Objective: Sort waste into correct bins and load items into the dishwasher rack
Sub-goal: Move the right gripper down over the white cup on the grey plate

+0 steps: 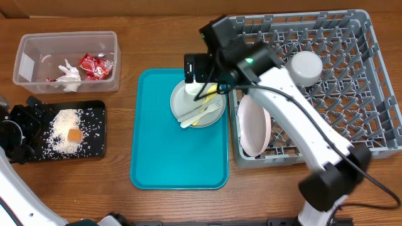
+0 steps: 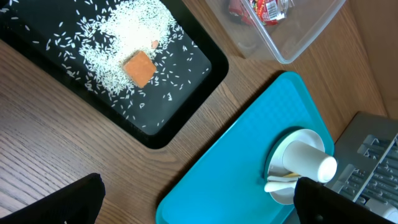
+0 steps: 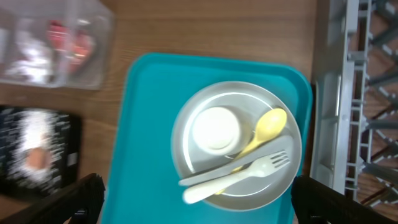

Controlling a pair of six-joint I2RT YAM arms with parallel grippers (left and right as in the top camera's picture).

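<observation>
Your right pincer [image 3: 196, 182] is hovering wide open and empty over the grey plate [image 3: 236, 93]; your left pincer [image 2: 198, 183] is gaping empty at the left edge of the counter [image 1: 119, 201].

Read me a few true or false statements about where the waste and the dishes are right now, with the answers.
1. The red wrapper lies in the clear tub. True.
2. The orange cube sits in the clear tub. False: it lies on the black tray, among the rice.
3. A white plate stands on edge in the rack. True.
4. The spoon and fork are loaded in the rack. False: both lie on the grey plate, on the teal tray.
</observation>
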